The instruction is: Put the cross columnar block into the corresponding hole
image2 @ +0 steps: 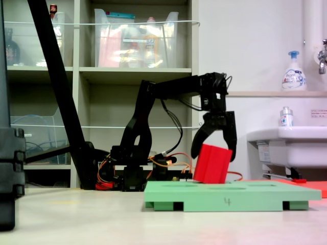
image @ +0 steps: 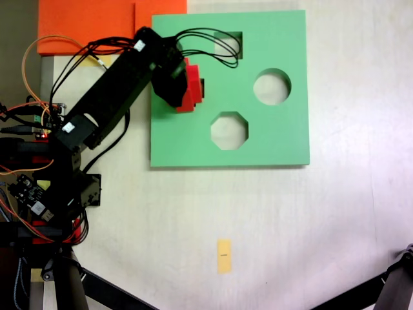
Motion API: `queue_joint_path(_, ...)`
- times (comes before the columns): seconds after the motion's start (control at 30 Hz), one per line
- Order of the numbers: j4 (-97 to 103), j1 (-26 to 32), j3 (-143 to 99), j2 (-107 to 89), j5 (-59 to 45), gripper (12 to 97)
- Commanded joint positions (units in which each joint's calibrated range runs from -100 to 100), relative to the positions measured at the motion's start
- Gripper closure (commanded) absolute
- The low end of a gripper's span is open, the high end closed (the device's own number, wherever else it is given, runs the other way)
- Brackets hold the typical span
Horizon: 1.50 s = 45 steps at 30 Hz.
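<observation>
The room was brightly and evenly lit. From above, the pale tabletop [image: 335, 213] was washed nearly white toward the right, its surface detail lost to overexposure. The green board [image: 271, 142] threw only a thin dark shadow along its lower edge. Both pictures were soft and slightly grainy; the cables on the dark arm [image: 116, 84] smeared together. From the low side camera, the white wall [image2: 245, 46] glowed flat, the shelf bins [image2: 138, 38] looked hazy, and a dark blurred bar [image2: 10, 168] stood out of focus at the left edge.
</observation>
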Motion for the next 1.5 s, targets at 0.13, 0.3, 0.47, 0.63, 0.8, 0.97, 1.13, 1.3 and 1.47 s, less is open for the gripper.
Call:
queue_joint_path(0.13, -1.0, 0.4, -4.7, 2.7, 0.2, 70.5)
queue_joint_path(0.3, -1.3, 0.8, -3.9, 2.0, 0.3, 70.9)
queue_joint_path(0.47, -1.6, 1.1, 0.0, -1.4, 0.4, 72.6)
queue_joint_path(0.63, -1.8, 1.7, 4.3, -1.7, 0.4, 72.7)
queue_joint_path(0.8, -2.0, 2.1, 7.3, -2.5, 0.8, 72.7)
queue_joint_path(0.97, -2.0, 2.1, 7.4, -6.1, 1.0, 72.7)
queue_joint_path(1.13, -2.7, 2.1, 7.4, -10.3, 1.6, 72.7)
queue_joint_path(1.3, -2.8, 2.1, 7.4, -13.5, 1.7, 72.7)
queue_joint_path(1.47, -1.9, 2.1, 7.4, -12.0, 1.7, 72.6)
